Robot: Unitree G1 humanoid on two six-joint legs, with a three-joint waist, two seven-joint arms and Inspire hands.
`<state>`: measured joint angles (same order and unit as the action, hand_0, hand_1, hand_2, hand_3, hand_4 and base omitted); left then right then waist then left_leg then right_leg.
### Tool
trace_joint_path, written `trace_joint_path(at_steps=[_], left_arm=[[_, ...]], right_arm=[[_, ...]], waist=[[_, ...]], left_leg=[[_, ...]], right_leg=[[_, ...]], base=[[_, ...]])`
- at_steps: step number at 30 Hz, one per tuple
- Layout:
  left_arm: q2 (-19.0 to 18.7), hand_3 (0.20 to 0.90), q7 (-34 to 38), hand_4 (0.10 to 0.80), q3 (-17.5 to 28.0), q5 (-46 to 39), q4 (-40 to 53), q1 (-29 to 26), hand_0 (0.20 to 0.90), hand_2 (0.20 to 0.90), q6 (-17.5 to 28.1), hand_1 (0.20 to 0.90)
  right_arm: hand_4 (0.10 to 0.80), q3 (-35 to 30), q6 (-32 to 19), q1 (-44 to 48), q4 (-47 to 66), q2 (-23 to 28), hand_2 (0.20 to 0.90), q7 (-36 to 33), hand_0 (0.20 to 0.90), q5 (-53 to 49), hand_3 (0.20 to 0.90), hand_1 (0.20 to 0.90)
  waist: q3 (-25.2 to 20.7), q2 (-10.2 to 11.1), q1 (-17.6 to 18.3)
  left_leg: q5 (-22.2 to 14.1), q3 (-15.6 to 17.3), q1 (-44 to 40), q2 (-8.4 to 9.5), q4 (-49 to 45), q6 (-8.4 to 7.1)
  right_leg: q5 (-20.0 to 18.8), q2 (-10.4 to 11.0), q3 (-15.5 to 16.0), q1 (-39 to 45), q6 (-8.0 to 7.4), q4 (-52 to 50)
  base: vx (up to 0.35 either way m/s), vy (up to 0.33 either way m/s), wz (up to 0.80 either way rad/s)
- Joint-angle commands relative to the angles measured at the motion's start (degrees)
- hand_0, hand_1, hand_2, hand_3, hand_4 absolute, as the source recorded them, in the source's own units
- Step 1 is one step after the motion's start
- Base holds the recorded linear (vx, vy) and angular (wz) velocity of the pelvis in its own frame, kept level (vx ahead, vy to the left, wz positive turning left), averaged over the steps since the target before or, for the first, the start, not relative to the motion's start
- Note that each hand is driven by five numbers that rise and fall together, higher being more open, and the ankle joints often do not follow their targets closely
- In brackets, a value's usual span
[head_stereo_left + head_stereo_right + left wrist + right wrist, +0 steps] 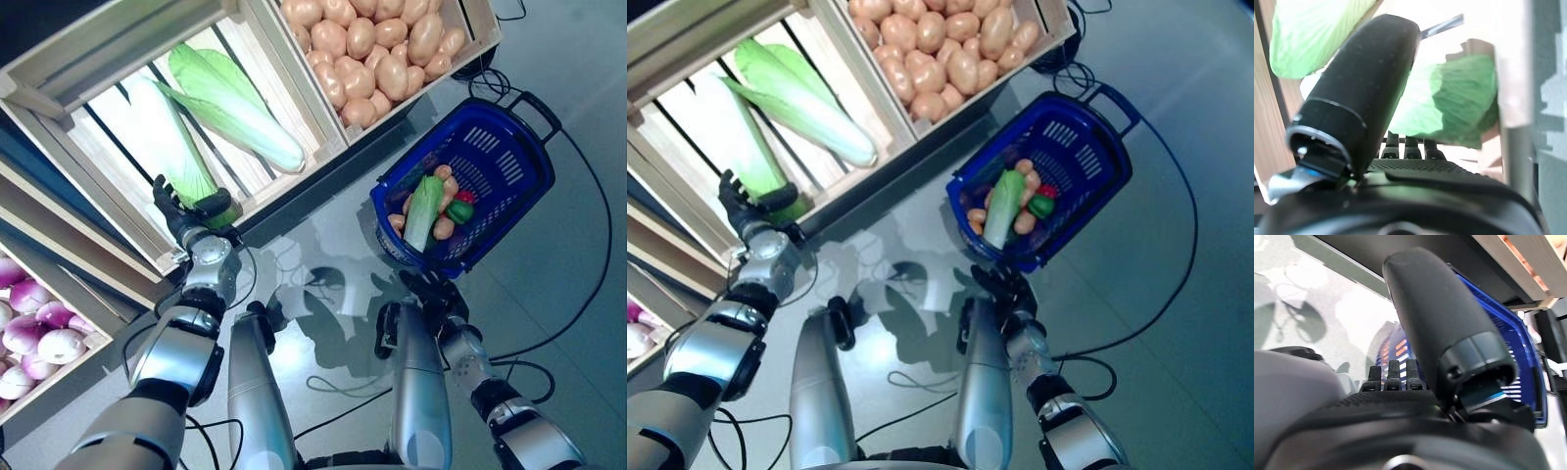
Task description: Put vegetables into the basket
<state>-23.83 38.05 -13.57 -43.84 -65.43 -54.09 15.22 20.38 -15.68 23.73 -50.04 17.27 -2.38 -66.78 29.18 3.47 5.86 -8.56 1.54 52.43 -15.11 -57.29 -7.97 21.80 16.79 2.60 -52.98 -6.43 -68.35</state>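
Observation:
My left hand (pixel 191 223) reaches into a wooden crate (pixel 98 211) of the stand. Its fingers are straight and its thumb (pixel 1366 88) stands up, touching the green end of a long pale green cabbage (pixel 171 147), which also shows in the left wrist view (pixel 1459 93). The blue basket (pixel 534 147) stands on the floor at the right. In it lie a pale green cabbage (pixel 423 211), potatoes (pixel 443 228), a green pepper (pixel 458 211) and something red. My right hand (pixel 436 294) is open, just short of the basket's near rim (pixel 1508 338).
The wooden stand's slanted crates (pixel 323 117) fill the upper left, with a lower shelf (pixel 59 294) at the far left. The grey floor (pixel 323 264) lies between the stand, the basket and me.

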Motion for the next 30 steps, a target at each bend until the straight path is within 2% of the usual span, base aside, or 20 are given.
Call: trace_joint_path(at_steps=[1,7,14,15,16,22,30], left_arm=[[-3.37,0.900,-1.24,0.800,-2.36,-1.80,1.15,-4.47,0.900,0.900,0.15,0.900],[-4.15,0.900,-4.98,0.800,-3.35,-6.95,1.68,-7.10,0.900,0.900,-3.33,0.900],[-7.50,0.900,-9.52,0.800,-5.50,-9.31,-0.08,-9.04,0.900,0.900,-9.03,0.900],[-7.91,0.535,-9.78,0.557,-5.80,-9.51,-0.35,-9.29,0.535,0.535,-8.89,0.535],[-8.34,0.300,-9.90,0.400,-6.12,-9.97,-0.61,-9.45,0.300,0.300,-8.62,0.300],[-9.65,0.300,-9.16,0.400,-5.65,-10.04,-1.75,-8.17,0.300,0.300,-7.53,0.300],[-9.51,0.300,-9.91,0.400,-3.44,-9.34,-1.31,-3.88,0.300,0.300,-5.71,0.300]], right_arm=[[0.800,-2.95,-6.98,-0.50,7.39,1.02,0.900,-0.96,0.900,-3.70,0.900,0.900],[0.800,-3.29,-6.61,1.40,11.75,2.14,0.900,-2.59,0.900,-5.02,0.900,0.900],[0.800,-3.23,-5.38,1.68,15.49,3.56,0.900,-3.13,0.900,-5.65,0.900,0.900],[0.800,-3.13,-5.29,1.80,15.45,3.70,0.900,-3.21,0.900,-5.77,0.900,0.900],[0.800,-3.08,-5.17,1.96,15.34,3.81,0.900,-3.15,0.900,-5.90,0.900,0.900],[0.800,-1.98,-6.14,2.30,15.22,3.60,0.900,-2.68,0.900,-5.05,0.900,0.900],[0.800,-1.33,-7.81,1.41,16.98,3.08,0.900,-5.24,0.900,-2.71,0.900,0.900]], waist=[[-1.39,-0.12,2.03],[-0.81,0.14,2.30],[-0.75,-0.14,2.86],[-0.77,-0.24,2.86],[-0.77,-0.35,2.89],[-1.70,-0.87,2.67],[-3.28,-1.26,2.26]], left_leg=[[-14.40,1.46,-3.18,-1.22,-7.73,1.09],[-15.43,0.99,0.46,-1.52,-11.56,1.52],[-16.11,0.38,4.61,-2.16,-15.52,1.90],[-16.13,0.38,4.68,-2.16,-15.64,2.00],[-16.13,0.38,4.71,-2.20,-15.70,2.10],[-15.69,0.68,2.23,-1.98,-13.70,2.45],[-13.12,2.55,-5.84,-2.32,-5.36,2.13]], right_leg=[[-0.20,1.70,-0.79,2.32,0.29,2.13],[0.35,2.00,-0.75,-0.89,0.50,-0.91],[1.29,2.38,-1.33,-4.71,0.71,-5.10],[1.33,2.39,-1.29,-4.82,0.82,-5.21],[1.39,2.45,-1.27,-4.96,0.89,-5.41],[1.54,2.34,-0.64,-2.74,1.34,-3.92],[0.26,1.76,0.14,5.03,1.46,3.38]], base=[[0.000,0.000,0.00],[0.001,-0.002,0.01],[0.002,-0.002,-0.03],[0.012,0.001,0.03],[0.013,0.005,0.31],[0.050,-0.005,0.04],[0.070,-0.011,-0.04]])
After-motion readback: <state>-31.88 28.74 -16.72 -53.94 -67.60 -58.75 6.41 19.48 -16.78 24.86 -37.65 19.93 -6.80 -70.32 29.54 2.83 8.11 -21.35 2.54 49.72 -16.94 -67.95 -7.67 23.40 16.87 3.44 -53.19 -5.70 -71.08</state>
